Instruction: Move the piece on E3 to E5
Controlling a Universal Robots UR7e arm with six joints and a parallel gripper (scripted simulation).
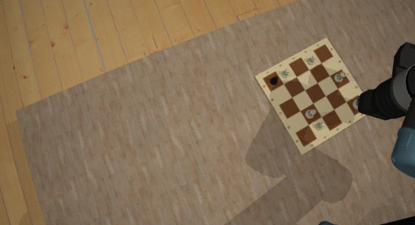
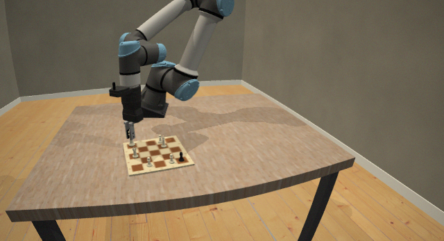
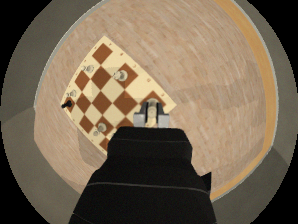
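The small chessboard point(image 1: 309, 95) lies on the table and also shows in the exterior view point(image 2: 157, 154) and the wrist view point(image 3: 109, 96). My gripper point(image 2: 130, 131) is shut on a white piece point(image 2: 132, 142), held upright at a dark square on the board's edge nearest the arm. In the overhead view the arm hides most of this piece point(image 1: 356, 103). I cannot tell whether its base touches the board. In the wrist view it sits between the fingers.
Several other white pieces stand upright on the board, among them one point(image 1: 310, 113), another point(image 1: 320, 125) and a third point(image 1: 339, 77). A black piece point(image 1: 273, 80) stands on the far corner square. The arm's base point(image 2: 154, 98) rises behind the board.
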